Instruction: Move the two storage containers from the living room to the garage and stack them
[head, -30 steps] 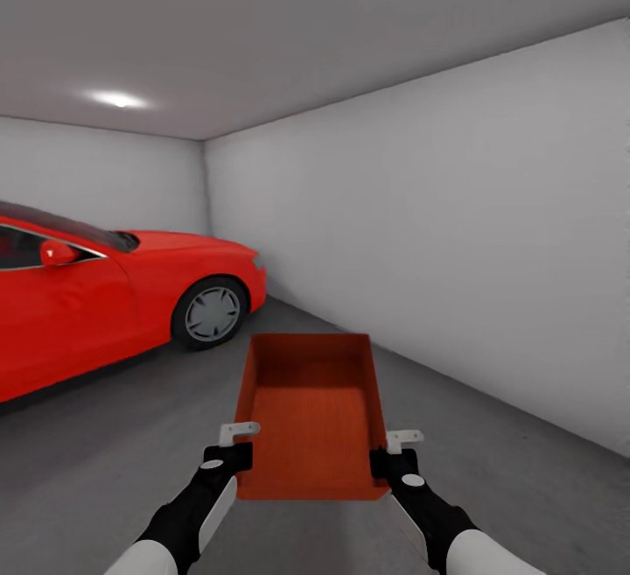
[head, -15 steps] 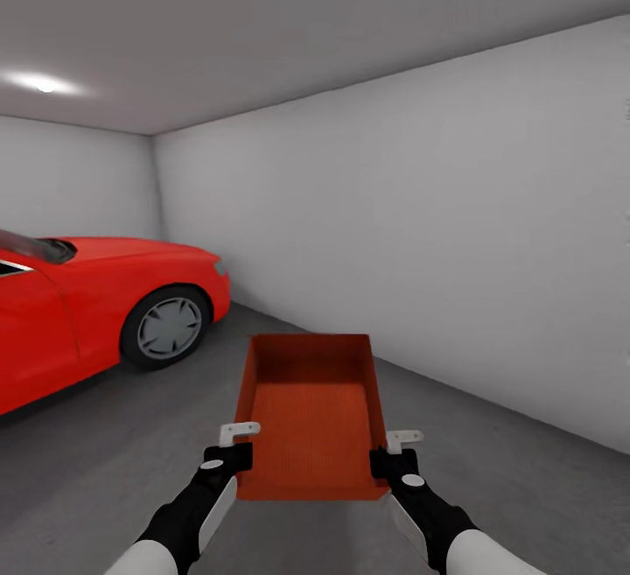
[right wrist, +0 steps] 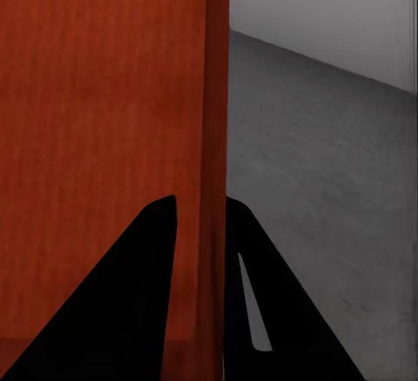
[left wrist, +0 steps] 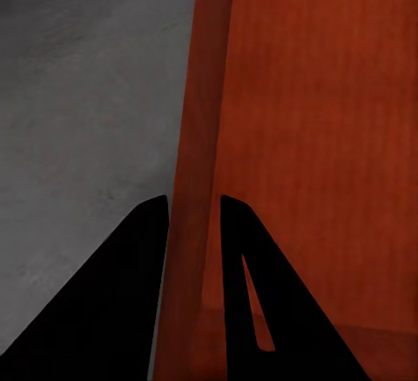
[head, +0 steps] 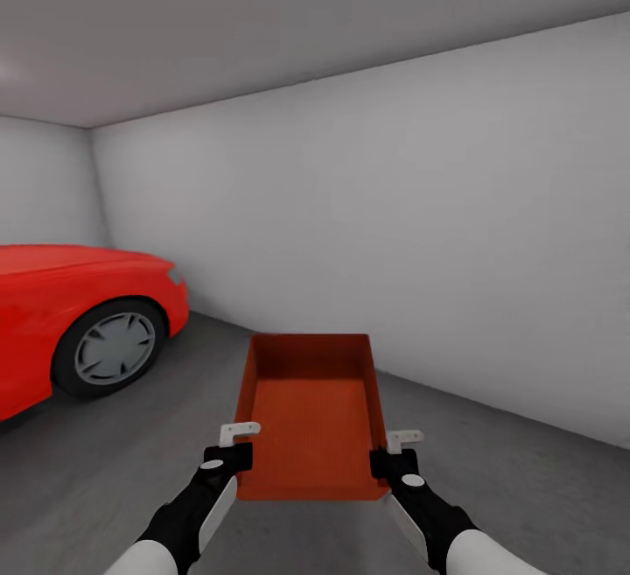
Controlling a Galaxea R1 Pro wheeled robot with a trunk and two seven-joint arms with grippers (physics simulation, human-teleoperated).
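Note:
I hold one red-orange open-top storage container (head: 311, 413) level in front of me, above the dark grey garage floor (head: 105, 461). My left gripper (head: 238, 455) is shut on its left side wall and my right gripper (head: 381, 461) is shut on its right side wall. In the left wrist view, the black fingers (left wrist: 144, 268) pinch the container's wall (left wrist: 200, 163), one inside and one outside. The right wrist view has the same pinch on the opposite wall (right wrist: 216, 137), with the right gripper (right wrist: 200, 216) straddling it. The container is empty.
A red car (head: 70, 312) stands at the left, its front wheel (head: 112, 347) close to the floor space ahead. A plain pale grey wall (head: 420, 242) runs across ahead and to the right, meeting the floor behind the container.
The whole picture has shifted: the car and the room corner have slid left, so the camera has turned right. The container and both grippers keep their places in view.

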